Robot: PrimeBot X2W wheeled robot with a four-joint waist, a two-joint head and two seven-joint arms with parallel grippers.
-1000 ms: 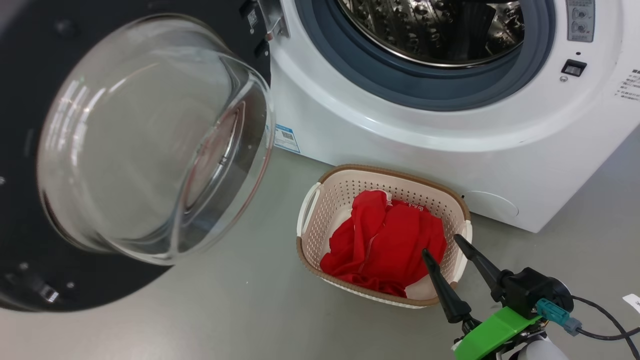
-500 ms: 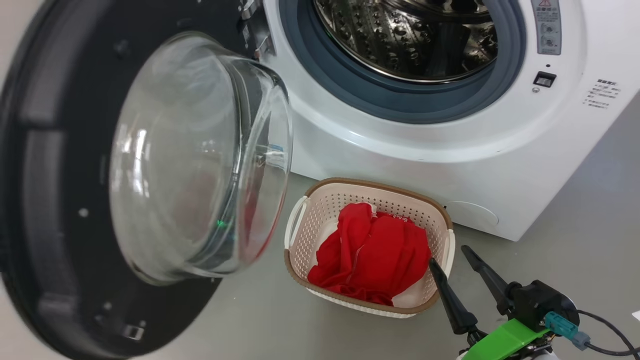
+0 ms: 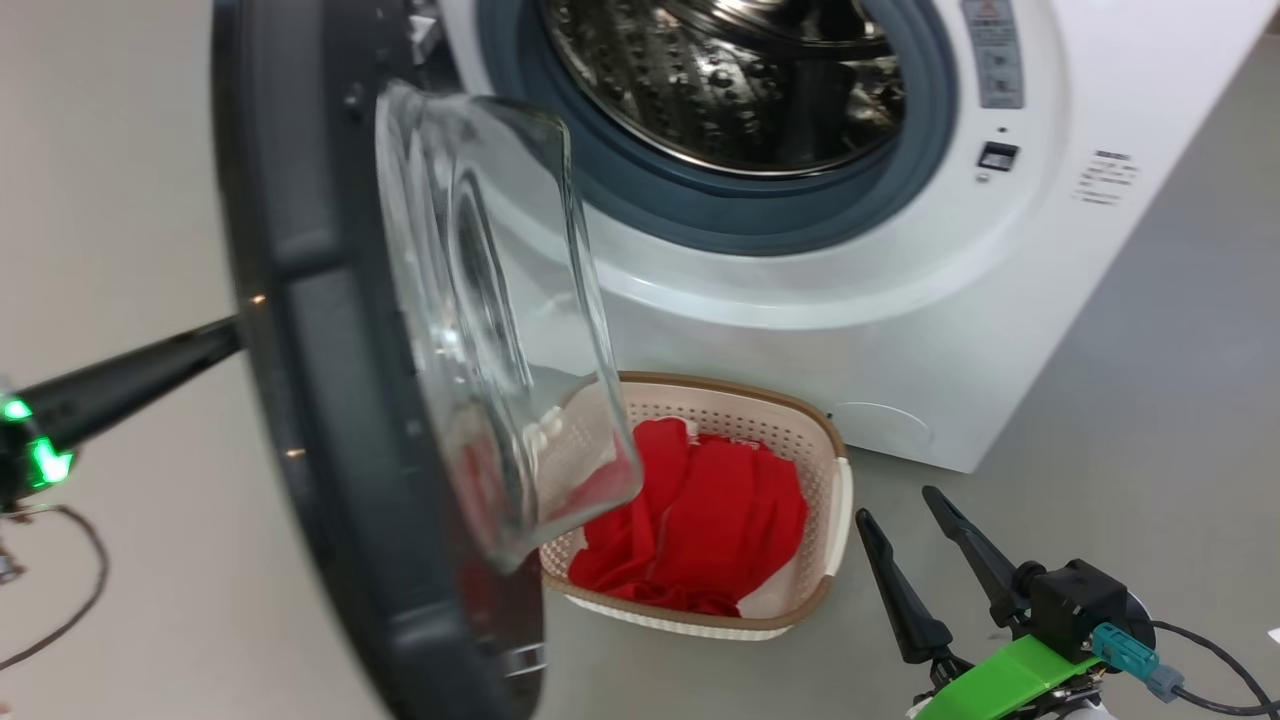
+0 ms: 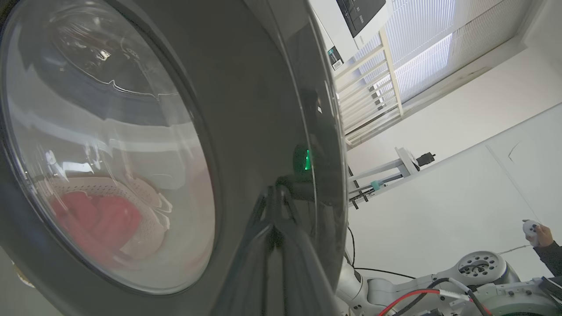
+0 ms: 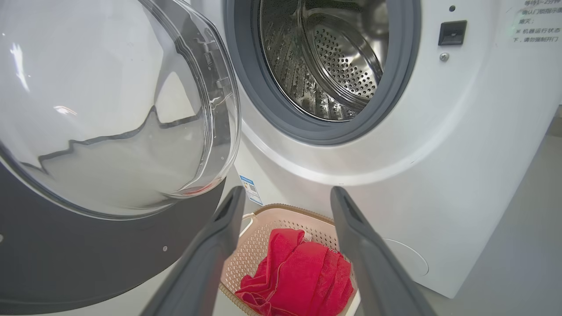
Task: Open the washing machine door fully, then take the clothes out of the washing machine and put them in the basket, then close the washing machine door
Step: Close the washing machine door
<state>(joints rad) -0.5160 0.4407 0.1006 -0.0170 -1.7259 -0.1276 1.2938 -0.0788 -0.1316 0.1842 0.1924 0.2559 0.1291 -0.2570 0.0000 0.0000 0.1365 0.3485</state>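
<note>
The washing machine [image 3: 900, 330] stands with its steel drum [image 3: 720, 90] showing no fabric. The washing machine door [image 3: 300, 300] hangs about half open, edge-on in the head view, its glass bowl [image 3: 490, 320] facing the drum. My left gripper [image 3: 235, 335] looks shut, tips against the door's glossy outer face [image 4: 246, 109]. The red clothes [image 3: 700, 510] lie in the cream basket [image 3: 740, 392] on the floor before the machine. My right gripper [image 3: 896, 503] hovers open and holding nothing, just right of the basket. In the right wrist view, the right gripper [image 5: 287, 193] frames the clothes [image 5: 298, 272].
Grey floor [image 3: 1150, 400] stretches to the right of the machine. A thin cable [image 3: 60, 600] hangs from my left gripper. In the left wrist view a person's hand [image 4: 533, 230] holds a controller, and a white stand [image 4: 395, 164] is behind the door.
The door has swung from wide open toward the drum and now stands edge-on. My left gripper has come into the head view behind it. The head camera shifted; the right gripper barely moved.
</note>
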